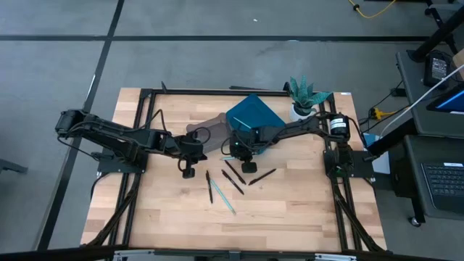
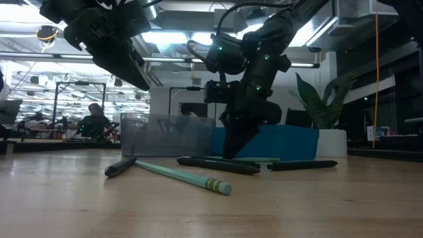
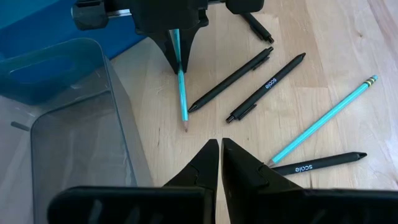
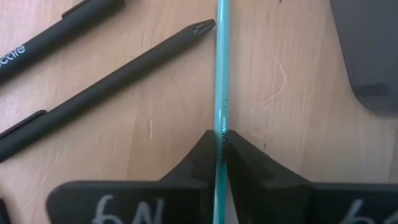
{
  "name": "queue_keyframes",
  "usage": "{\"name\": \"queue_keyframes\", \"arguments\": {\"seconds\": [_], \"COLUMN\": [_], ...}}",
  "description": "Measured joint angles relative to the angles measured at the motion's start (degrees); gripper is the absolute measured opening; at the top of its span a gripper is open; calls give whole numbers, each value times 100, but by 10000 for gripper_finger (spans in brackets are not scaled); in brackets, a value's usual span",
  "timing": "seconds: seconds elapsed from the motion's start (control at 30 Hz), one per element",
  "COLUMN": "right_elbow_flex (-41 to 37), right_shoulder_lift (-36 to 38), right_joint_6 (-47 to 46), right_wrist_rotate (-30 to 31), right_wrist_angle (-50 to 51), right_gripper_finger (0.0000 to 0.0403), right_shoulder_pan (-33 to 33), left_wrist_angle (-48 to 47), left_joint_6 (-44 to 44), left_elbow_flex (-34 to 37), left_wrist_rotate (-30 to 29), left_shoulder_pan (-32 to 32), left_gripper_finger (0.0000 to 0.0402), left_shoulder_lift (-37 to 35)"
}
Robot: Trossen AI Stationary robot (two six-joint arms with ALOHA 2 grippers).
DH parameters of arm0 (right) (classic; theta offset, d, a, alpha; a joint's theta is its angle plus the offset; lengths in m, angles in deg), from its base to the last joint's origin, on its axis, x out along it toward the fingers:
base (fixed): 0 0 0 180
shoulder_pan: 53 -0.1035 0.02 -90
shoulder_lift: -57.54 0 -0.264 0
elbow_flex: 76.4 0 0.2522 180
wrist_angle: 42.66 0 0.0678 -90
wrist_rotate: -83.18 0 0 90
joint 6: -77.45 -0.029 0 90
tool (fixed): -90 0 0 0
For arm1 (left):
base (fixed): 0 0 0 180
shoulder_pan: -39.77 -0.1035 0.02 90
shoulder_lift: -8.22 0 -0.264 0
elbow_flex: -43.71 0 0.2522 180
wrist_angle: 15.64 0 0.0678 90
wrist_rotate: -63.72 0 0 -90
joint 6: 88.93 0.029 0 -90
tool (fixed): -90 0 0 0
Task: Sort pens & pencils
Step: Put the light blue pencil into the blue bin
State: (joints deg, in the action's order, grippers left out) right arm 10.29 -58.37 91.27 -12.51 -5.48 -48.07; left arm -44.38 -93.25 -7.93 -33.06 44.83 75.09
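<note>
The right gripper (image 4: 219,146) pinches a blue pencil (image 4: 221,74) on the table, black pens (image 4: 106,87) just beside. Left gripper (image 3: 220,163) hovers clenched, empty, near a clear bin (image 3: 81,143) and blue box (image 1: 254,112).

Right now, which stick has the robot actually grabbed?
Find the blue bin at the table's back. Just in front, the right gripper jaws are closed on a light blue pencil. Unlike its neighbours, it is the only stick being pinched; the rest lie free.
</note>
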Motion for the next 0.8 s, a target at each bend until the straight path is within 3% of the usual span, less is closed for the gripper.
{"name": "queue_keyframes", "arguments": {"seconds": [0.8], "right_elbow_flex": [520], "right_shoulder_lift": [0], "right_joint_6": [17], "right_wrist_rotate": [9], "right_wrist_angle": [748], "right_gripper_finger": [21], "right_shoulder_pan": [0], "left_wrist_angle": [-9], "left_joint_6": [0], "left_elbow_flex": [0], "left_wrist_rotate": [0], "left_shoulder_pan": [2], "left_gripper_finger": [14], "left_shoulder_lift": [0]}}
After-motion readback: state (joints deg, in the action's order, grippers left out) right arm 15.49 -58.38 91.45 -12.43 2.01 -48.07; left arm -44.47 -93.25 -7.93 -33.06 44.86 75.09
